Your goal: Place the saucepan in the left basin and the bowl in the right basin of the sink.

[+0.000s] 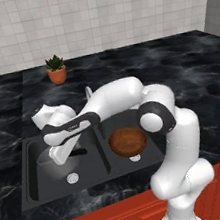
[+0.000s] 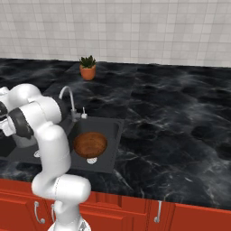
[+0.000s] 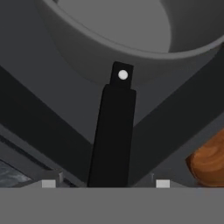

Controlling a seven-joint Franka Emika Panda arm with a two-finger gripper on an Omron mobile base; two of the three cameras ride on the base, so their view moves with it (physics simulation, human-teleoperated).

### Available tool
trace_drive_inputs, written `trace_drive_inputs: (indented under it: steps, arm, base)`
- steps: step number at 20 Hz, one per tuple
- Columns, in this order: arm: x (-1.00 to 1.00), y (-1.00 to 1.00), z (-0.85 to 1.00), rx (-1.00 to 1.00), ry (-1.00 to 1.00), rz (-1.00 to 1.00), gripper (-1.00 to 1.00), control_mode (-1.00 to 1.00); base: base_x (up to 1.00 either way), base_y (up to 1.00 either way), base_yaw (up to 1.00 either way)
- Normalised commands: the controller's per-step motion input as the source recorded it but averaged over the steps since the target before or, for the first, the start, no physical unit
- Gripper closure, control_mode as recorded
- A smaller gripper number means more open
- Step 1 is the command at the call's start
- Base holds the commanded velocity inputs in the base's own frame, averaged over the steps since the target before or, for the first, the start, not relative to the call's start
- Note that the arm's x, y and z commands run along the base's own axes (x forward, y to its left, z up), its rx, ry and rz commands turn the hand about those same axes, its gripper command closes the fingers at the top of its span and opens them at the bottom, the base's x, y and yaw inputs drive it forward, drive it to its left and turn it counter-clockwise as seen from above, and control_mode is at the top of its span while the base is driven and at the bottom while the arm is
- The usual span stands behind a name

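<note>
Fingers [image 3: 105, 183] open astride saucepan [image 3: 118, 35] handle in left basin [image 1: 44, 186]; careless retreat could snag handle, tipping pan

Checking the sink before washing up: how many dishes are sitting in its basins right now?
2. The saucepan is in the left basin, mostly behind the arm in the left base view. The bowl sits in the right basin over its drain. Anything beneath the arm could be hidden.
</note>
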Motion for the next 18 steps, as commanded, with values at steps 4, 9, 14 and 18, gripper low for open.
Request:
trace_drive_inputs:
  steps: [4,9,14,18]
  arm:
    - [0.31,0.11,-0.29,0.03,0.0,0.0,1.0,-1.0]
    - [0.32,0.09,-0.3,0.02,0.0,0.0,1.0,-1.0]
    - [0.31,0.09,-0.32,0.02,0.0,0.0,1.0,-1.0]
    - [0.26,0.14,-0.33,0.04,0.0,0.0,1.0,-1.0]
  base:
    - [0.0,0.0,0.0]
    - [0.0,0.0,0.0]
    - [0.0,0.0,0.0]
    - [0.0,0.0,0.0]
